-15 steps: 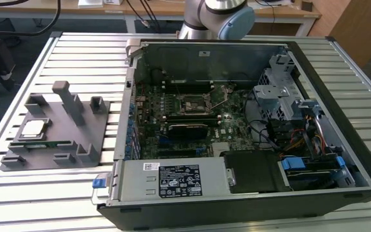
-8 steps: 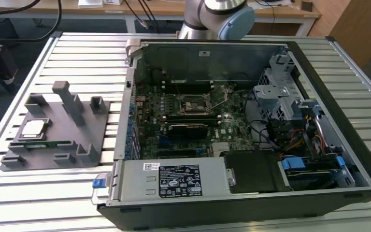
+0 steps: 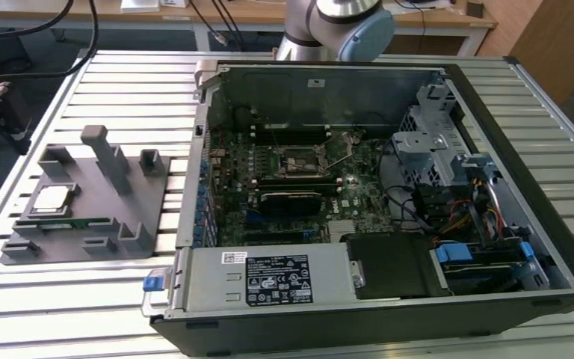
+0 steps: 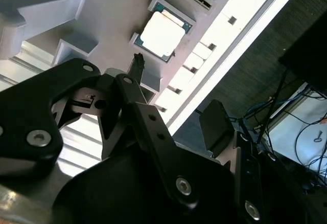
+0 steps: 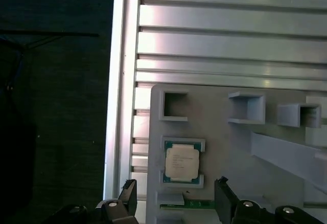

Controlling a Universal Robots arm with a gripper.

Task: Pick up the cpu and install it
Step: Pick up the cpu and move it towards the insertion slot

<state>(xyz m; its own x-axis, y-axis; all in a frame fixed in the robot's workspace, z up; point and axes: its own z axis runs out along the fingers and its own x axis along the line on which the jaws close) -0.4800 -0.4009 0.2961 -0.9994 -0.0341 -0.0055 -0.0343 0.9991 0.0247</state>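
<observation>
The cpu (image 3: 50, 199) is a small square chip with a shiny silver top. It lies flat in a recess of the grey fixture plate (image 3: 98, 224) at the exterior view's left. In both wrist views the cpu (image 5: 181, 162) (image 4: 162, 34) sits just ahead of my gripper (image 5: 176, 196) (image 4: 177, 88). The gripper hovers above the plate, open, its black fingers (image 5: 127, 193) spread wider than the chip with nothing between them. The open computer case (image 3: 387, 75) holds the motherboard, whose empty socket (image 3: 297, 161) faces up.
A green memory stick (image 3: 68, 222) lies on the fixture beside the cpu, and grey blocks (image 3: 102, 149) rise from the plate. The slatted metal table (image 5: 230, 35) ends close to the fixture, with dark floor (image 5: 56, 106) beyond. The arm's base (image 3: 332, 30) stands behind the case.
</observation>
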